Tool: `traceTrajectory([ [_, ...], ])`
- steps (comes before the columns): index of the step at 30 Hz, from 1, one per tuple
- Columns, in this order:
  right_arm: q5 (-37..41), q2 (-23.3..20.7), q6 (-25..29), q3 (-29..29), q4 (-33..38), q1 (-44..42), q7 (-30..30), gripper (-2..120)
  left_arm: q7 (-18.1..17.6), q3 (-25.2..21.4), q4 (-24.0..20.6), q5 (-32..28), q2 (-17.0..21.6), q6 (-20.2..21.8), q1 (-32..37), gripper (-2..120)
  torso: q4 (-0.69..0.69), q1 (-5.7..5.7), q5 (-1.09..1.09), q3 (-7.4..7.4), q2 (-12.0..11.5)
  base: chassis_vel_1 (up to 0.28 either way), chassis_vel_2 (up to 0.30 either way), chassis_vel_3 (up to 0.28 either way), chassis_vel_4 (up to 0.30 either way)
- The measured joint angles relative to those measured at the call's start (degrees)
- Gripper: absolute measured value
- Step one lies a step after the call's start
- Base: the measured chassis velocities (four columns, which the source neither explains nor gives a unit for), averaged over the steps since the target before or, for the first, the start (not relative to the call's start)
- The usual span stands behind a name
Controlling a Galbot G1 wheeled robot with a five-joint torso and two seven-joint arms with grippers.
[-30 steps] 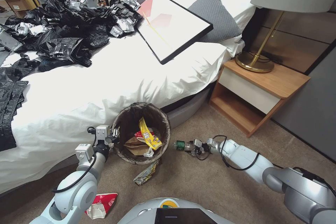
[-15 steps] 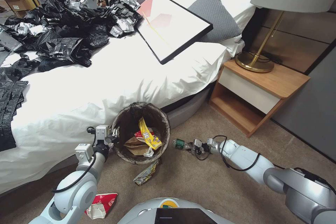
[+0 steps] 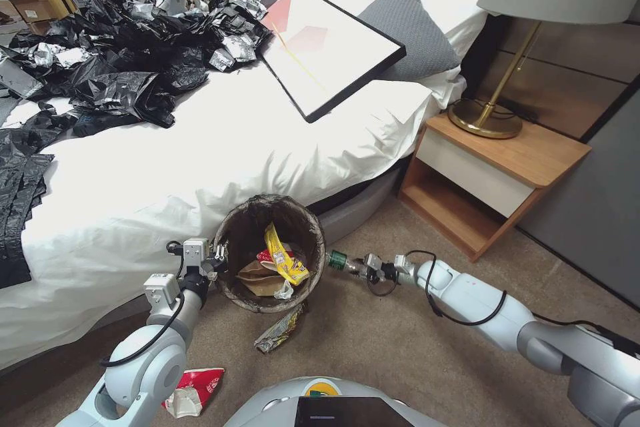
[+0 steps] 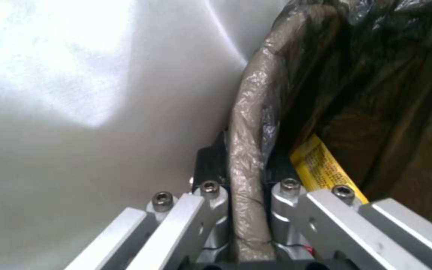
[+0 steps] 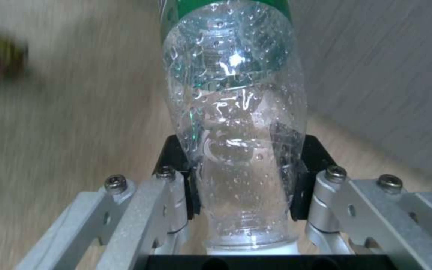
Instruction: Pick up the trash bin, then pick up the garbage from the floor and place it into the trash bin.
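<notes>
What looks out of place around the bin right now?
A crumpled wrapper lies on the carpet against the trash bin, and a red-and-white packet sits by the left arm. On the bed, a framed picture lies askew.

One trash bin, one clear bottle, two wrappers on the carpet, one lamp, one nightstand, one framed picture

Even, bright room light in the head view; the bed sheet nearly blows out at 10 o'clock, and straight lines bow toward the edges. The left wrist view has a white glare patch at 10 o'clock and soft focus. The right wrist view shows the bottle sharp, with motion-smeared floor.
</notes>
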Motion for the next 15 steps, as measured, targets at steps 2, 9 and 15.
traceTrajectory([
  [2,0.9,-0.8,-0.4,1.0,2.5,-0.4,0.7,30,0.0,0.0,0.0,0.0,0.1,0.0,0.0,4,0.00,0.00,0.00,0.00,0.0,0.000,0.000,0.000,0.000],
  [9,2.8,-3.9,-2.4,6.9,13.9,-3.1,4.3,30,-0.2,0.3,0.3,0.0,0.5,0.1,-0.2,4,0.00,0.00,0.00,0.00,0.0,0.000,0.000,0.000,0.000],
  [15,3.4,-6.0,-3.8,11.4,20.5,-5.3,7.5,30,-0.3,0.5,0.3,0.0,0.7,0.2,-0.4,4,-0.01,0.00,0.01,0.00,0.0,0.000,0.000,0.000,0.000],
])
